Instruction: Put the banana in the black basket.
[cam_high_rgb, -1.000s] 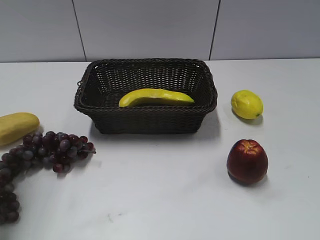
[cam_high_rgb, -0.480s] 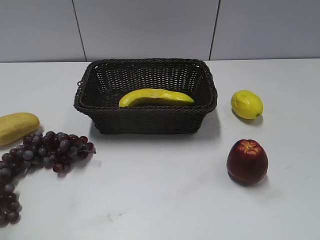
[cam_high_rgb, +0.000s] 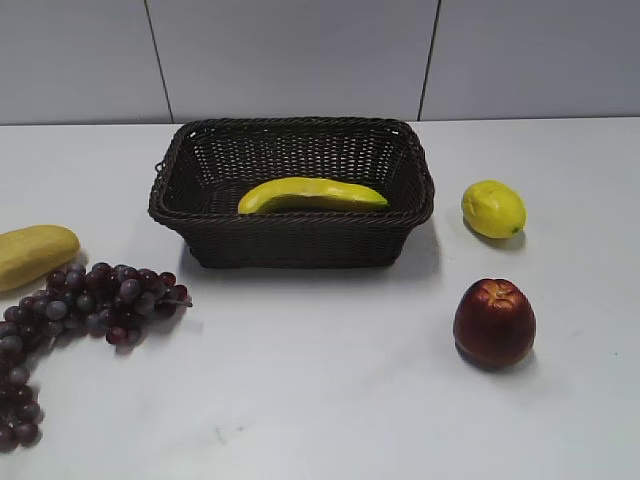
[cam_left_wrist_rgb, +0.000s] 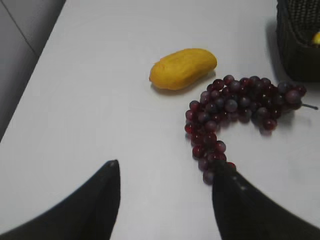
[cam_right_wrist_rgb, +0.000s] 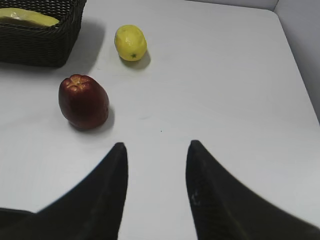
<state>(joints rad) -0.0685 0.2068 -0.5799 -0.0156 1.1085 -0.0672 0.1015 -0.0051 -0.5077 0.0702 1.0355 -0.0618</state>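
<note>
The big dark woven wicker basket (cam_high_rgb: 290, 190) sits at the back of the table, and the long glossy yellow banana (cam_high_rgb: 311, 193) lies inside it along the near wall. Left gripper (cam_left_wrist_rgb: 165, 172) spread wide, empty; right gripper (cam_right_wrist_rgb: 156, 150) about half open, empty.

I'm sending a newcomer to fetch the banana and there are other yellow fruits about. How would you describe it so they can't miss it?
Find the large dark woven wicker basket at the back middle of the white table. The long, curved, glossy yellow banana lies inside it. The round yellow lemon and the stubby pale-yellow oblong fruit both sit outside on the table.
</note>
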